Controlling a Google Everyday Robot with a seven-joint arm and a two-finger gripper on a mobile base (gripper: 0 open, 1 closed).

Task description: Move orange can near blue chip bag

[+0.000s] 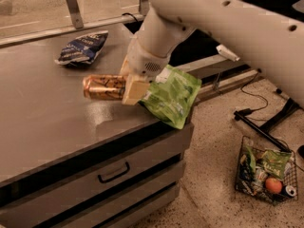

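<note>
The orange can (102, 87) lies on its side in my gripper (125, 83), held a little above the grey counter (42, 127), with its shadow on the surface below. The cream fingers (135, 90) are shut on the can's right end. The blue chip bag (81, 47) lies flat at the back of the counter, up and to the left of the can and apart from it. My white arm comes down from the upper right.
A bright green chip bag (172, 97) lies at the counter's right front edge and overhangs it, just right of the gripper. Drawers (114, 172) are below the counter. A wire basket (266, 177) of groceries stands on the floor at right. A metal rail (71, 27) runs behind.
</note>
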